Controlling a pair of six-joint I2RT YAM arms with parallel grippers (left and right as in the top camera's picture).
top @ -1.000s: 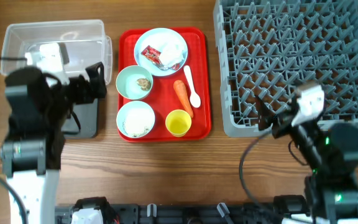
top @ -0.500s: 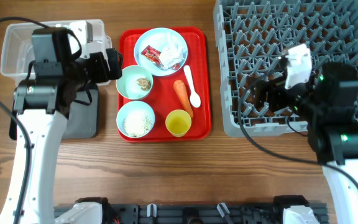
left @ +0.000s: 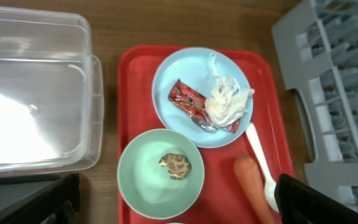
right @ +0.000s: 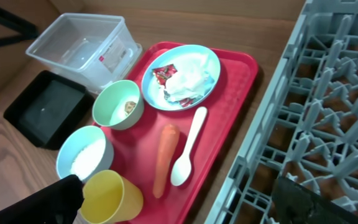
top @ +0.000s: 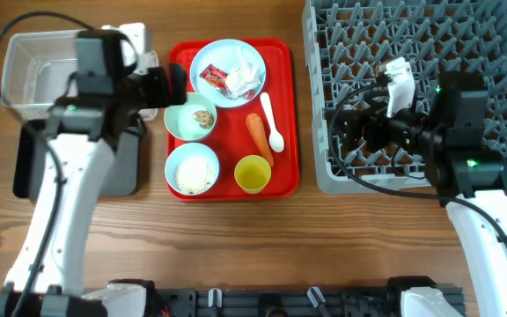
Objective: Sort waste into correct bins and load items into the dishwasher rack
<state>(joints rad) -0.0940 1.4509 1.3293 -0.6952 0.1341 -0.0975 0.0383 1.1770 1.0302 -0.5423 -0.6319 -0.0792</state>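
- On red tray (top: 282, 66), all waste is unsorted: wrapper (top: 212, 78) and tissue (top: 243, 77) on plate (top: 208, 60), brown lump (top: 203, 117) in mint bowl (top: 181, 110), rice (top: 194, 172) in second bowl (top: 172, 158), carrot (top: 259, 136) lying on tray just beside spoon (top: 271, 123).
- Risk: wrapper and tissue overlap. One pinch may lift both, so one could end up in the wrong bin.
- Risk: carrot and spoon lie parallel and close. A wide grip may catch spoon too, or knock it toward yellow cup (top: 253, 173), which stands near carrot's tip.
- Risk: rice is loose. A tipped bowl could spill grains over tray or table. Pour only when fully over the bin.
- Risk: lump is small and sits low in its bowl. Fingers may hit the bowl wall and shove the bowl.
- Clear tub (top: 33, 70) and black tray (top: 121, 167) are adjacent, left of red tray. An off-centre drop may land in the wrong one.
- Rack (top: 465, 35) sits to the right with no dishes in it. Dishes loaded with waste inside would foul it.
- L gripper (top: 167, 88) is wide apart and empty, near mint bowl. R gripper (top: 346, 132) is likewise spread and empty, over rack's left edge.
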